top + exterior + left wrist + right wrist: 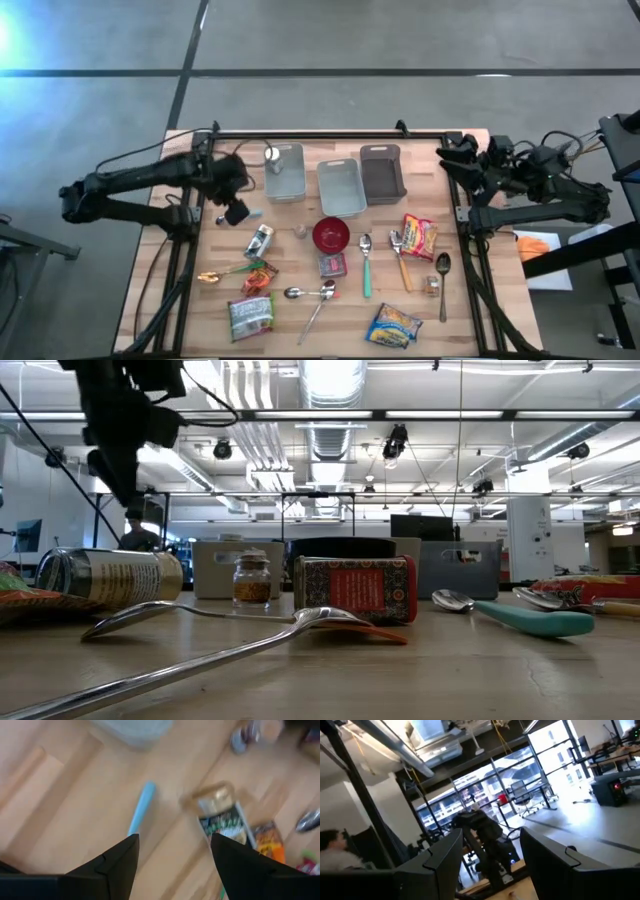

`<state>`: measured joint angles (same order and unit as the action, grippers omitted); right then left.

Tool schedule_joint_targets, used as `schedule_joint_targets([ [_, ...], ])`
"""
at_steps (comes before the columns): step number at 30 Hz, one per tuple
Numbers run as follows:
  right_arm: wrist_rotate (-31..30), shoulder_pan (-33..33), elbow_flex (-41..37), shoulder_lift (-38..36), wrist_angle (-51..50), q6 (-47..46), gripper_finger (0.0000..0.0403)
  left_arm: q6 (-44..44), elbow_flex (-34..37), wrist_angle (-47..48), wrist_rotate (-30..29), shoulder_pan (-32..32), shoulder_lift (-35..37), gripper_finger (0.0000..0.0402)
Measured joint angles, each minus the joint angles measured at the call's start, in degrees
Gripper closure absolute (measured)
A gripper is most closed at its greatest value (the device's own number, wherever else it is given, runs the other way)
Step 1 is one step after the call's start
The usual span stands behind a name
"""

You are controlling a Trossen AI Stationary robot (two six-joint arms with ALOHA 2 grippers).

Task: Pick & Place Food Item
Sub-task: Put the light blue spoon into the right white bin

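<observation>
The left claw [236,212] hangs above the tabletop [300,330] with its fingers [120,865] parted and nothing between them, a blue stick [141,807] just ahead and the tin can [259,241] lying on its side a little farther out. The right claw [462,160] is moving, raised at the tabletop's far right corner, fingers apart and empty. Beyond the can sit three bins [341,185], a red bowl [331,235], spoons and snack packets.

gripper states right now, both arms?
Left gripper: open, holding nothing, above the table near the can.
Right gripper: open, holding nothing, moving, raised at the table's right edge.
</observation>
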<state>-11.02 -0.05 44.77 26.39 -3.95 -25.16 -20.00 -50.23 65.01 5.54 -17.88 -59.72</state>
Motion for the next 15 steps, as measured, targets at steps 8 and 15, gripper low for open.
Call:
schedule_joint_targets([
  [8,-1.1,0.0,0.0,5.9,0.0,7.6,0.0207,-6.0,7.0,-0.6,-0.2,5.1,-0.1,0.0153],
  [15,-1.1,0.0,0.0,10.4,0.0,6.2,0.0207,-16.7,13.2,-6.0,-3.2,5.0,-0.1,0.0153],
])
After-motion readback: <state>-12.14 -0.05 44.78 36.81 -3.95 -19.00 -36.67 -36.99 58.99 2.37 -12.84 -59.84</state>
